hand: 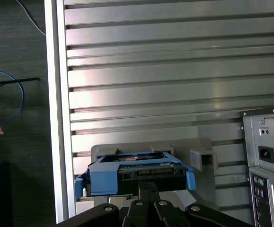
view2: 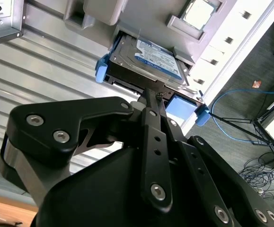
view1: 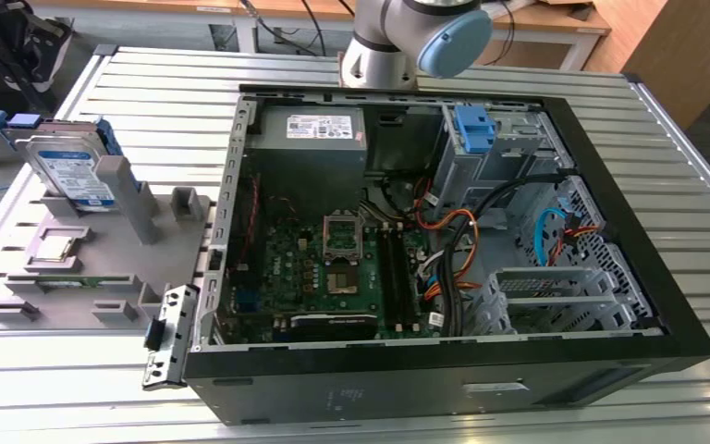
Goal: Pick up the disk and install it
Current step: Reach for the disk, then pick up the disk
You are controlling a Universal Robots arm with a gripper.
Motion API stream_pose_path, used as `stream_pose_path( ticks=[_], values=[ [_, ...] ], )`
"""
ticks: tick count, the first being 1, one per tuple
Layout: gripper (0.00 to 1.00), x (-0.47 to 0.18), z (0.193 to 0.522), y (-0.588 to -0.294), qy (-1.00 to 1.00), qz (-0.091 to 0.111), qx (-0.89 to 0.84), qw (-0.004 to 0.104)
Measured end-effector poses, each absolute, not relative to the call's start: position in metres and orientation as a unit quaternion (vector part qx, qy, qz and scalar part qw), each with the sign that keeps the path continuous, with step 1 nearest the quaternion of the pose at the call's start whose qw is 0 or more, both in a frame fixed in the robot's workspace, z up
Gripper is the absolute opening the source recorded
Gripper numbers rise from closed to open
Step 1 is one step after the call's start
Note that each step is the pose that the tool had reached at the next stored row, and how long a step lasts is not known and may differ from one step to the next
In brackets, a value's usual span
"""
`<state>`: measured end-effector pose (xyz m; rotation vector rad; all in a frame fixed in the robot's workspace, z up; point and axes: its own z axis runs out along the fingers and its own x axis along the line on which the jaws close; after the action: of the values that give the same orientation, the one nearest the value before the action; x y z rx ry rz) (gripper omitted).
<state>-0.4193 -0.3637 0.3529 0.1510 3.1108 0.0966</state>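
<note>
The disk [view1: 69, 171] is a silver drive with a white-and-blue label and blue side rails. It stands upright in a slot of the grey fixture [view1: 96, 268] at the exterior view's left, with nothing touching it. In both wrist views my gripper [view2: 151, 94] [hand: 148, 185] points toward the disk [view2: 151, 56] [hand: 137, 172], short of it. Its black fingers lie together, shut with nothing between them. The open computer case [view1: 454, 231] lies on its side to the exterior view's right of the fixture.
Inside the case are a grey power-supply box [view1: 324, 129], a blue bracket [view1: 472, 129] on the drive cage, the motherboard and loose cables. The case's rear panel [hand: 269, 156] stands close to the fixture [hand: 203, 158]. Slatted metal table [view1: 170, 92]; blue cable on the floor [view2: 250, 109].
</note>
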Motion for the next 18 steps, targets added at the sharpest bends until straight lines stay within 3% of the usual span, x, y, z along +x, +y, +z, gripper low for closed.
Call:
stream_pose_path(
  ticks=[18],
  values=[
    [0.11,-0.42,0.3529,-0.3635,0.999,0.031,0.033,0.012]
  ],
)
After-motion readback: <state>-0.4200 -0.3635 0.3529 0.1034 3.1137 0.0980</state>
